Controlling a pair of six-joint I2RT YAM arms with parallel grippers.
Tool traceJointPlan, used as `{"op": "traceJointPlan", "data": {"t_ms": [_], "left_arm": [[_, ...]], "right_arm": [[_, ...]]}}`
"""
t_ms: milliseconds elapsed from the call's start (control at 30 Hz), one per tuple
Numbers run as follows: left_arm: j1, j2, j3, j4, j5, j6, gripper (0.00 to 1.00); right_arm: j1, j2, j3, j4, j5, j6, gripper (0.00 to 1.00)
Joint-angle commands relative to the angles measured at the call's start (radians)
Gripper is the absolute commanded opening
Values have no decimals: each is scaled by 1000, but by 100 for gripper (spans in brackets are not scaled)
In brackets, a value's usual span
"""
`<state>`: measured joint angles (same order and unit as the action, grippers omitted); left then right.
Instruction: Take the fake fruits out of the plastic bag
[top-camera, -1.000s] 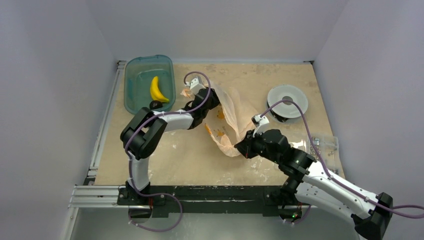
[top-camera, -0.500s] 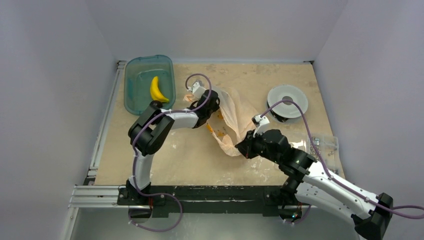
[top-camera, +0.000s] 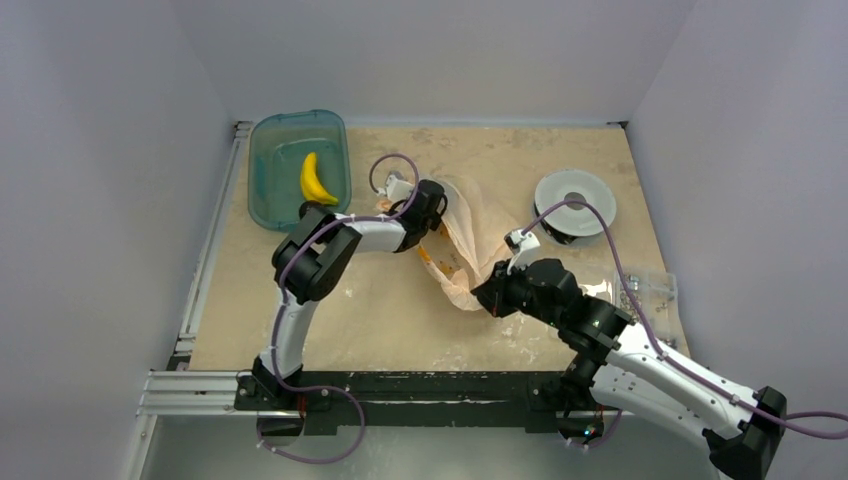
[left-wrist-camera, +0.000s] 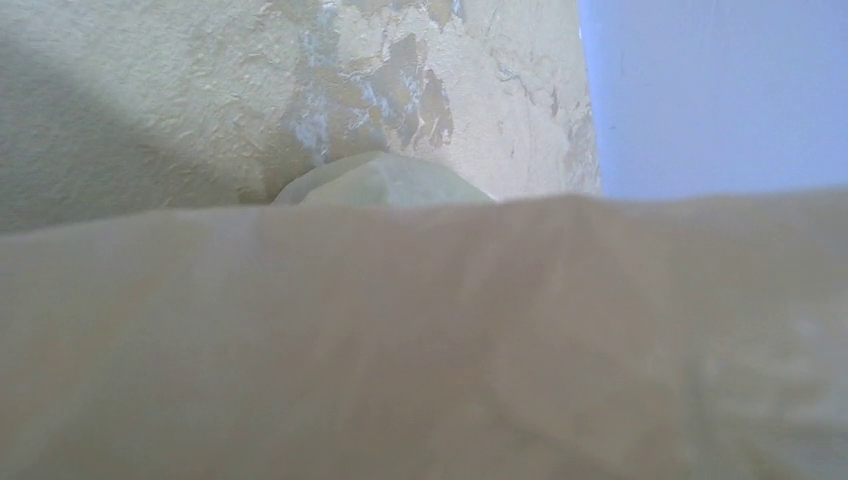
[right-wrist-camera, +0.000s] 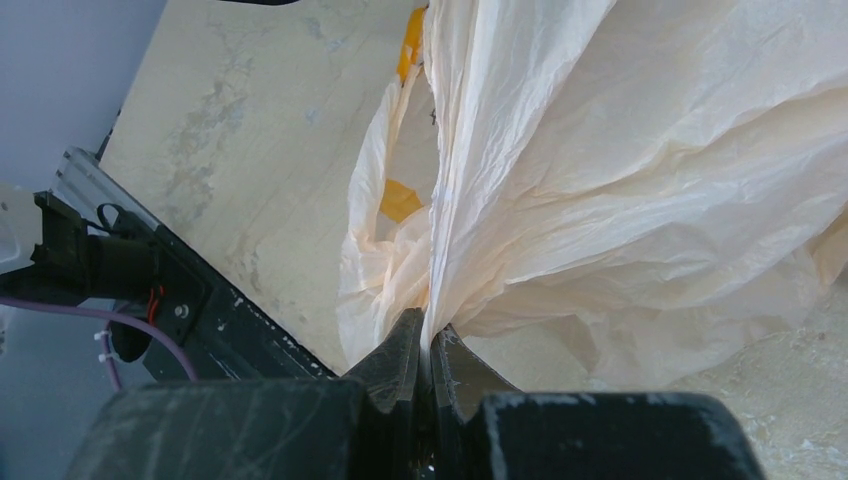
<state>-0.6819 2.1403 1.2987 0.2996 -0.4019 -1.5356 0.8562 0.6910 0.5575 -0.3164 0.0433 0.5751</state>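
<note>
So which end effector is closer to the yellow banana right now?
Left. The left end effector is at the plastic bag's far end, right of the banana; the right end effector pinches the bag's near edge, farther away.

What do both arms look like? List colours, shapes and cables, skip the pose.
Both arms match. Left arm and right arm: white tube links between bulky black joint housings, each trailed by a looping purple cable. A small white block sits at each wrist. The right hand has two tapered black fingers. No markings or sleeves visible.
</note>
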Motion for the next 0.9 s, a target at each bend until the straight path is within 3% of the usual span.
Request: {"op": "traceJointPlan", "data": {"t_ms": [0, 100, 233, 367, 633, 867], "left_arm": [[16, 72, 93, 0, -33, -107, 69], [19, 122, 146, 8, -40, -125, 61], [23, 149, 145, 79, -63, -160, 30], [34, 87, 112, 107, -39, -65, 13], [38, -94, -77, 204, 188, 48, 7], [44, -160, -303, 497, 390, 35, 0]], "right_arm": [[3, -7, 63, 6, 0, -19, 0], [3, -8, 69, -1, 0, -22, 0], [4, -24, 77, -17, 4, -23, 0], [3, -47, 71, -33, 27, -22, 0], [3, -40, 45, -24, 88, -21, 0], [3, 1, 39, -5, 127, -42, 0]]}}
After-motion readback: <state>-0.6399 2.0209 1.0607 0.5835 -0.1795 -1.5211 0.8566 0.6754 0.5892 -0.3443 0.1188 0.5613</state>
